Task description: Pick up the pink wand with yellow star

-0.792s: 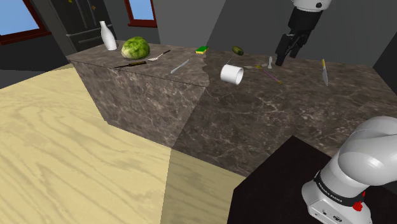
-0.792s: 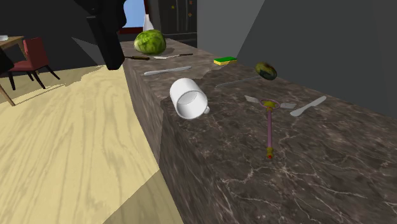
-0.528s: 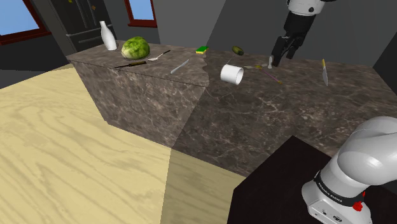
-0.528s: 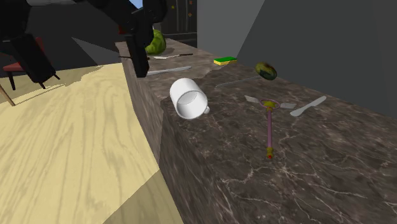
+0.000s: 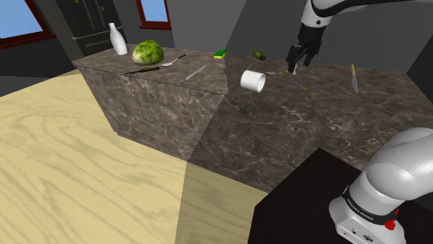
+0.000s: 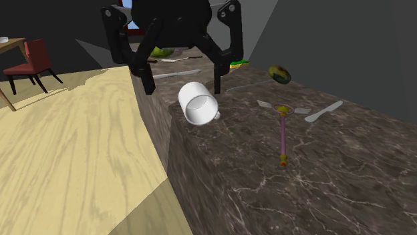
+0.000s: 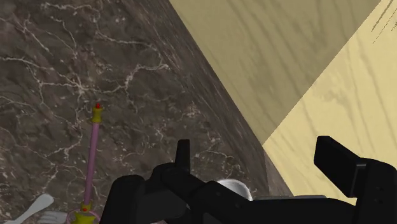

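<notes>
Black fingers (image 6: 218,77) spread apart, empty, above veined counter (image 6: 321,187), pink wand (image 6: 284,137) lying near white mug (image 6: 198,103)

Beyond my dark marbled counter (image 5: 291,128) lay a pale wooden floor (image 5: 83,173), grey walls (image 5: 201,28), two red-framed windows (image 5: 17,19) and a red chair (image 6: 33,60).

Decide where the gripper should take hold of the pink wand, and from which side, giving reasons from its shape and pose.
Take the wand probably midway along its slim pink shaft, coming straight down and closing across it. It lies flat on the counter; its winged head looks broad and uneven.
</notes>
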Controlling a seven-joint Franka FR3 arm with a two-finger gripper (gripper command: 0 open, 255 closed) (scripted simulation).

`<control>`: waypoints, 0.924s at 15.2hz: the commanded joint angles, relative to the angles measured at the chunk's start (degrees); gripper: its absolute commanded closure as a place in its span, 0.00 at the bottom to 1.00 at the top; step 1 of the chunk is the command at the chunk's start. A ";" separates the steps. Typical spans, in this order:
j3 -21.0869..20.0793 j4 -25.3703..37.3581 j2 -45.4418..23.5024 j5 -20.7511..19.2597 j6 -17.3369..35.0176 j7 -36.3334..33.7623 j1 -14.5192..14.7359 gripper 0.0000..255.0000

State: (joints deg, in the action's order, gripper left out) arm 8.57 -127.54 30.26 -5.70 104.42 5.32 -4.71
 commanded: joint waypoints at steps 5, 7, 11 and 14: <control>4.07 4.73 -10.79 0.19 5.54 1.51 -1.67 0.00; 5.37 6.81 -14.64 0.70 7.07 2.13 -2.17 0.00; 7.82 11.66 -22.55 2.38 9.55 3.60 -3.26 0.00; 9.43 15.93 -28.67 4.22 10.84 4.90 -4.30 0.00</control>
State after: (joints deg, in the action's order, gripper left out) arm 17.34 -113.47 4.12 -2.24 114.77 9.57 -8.60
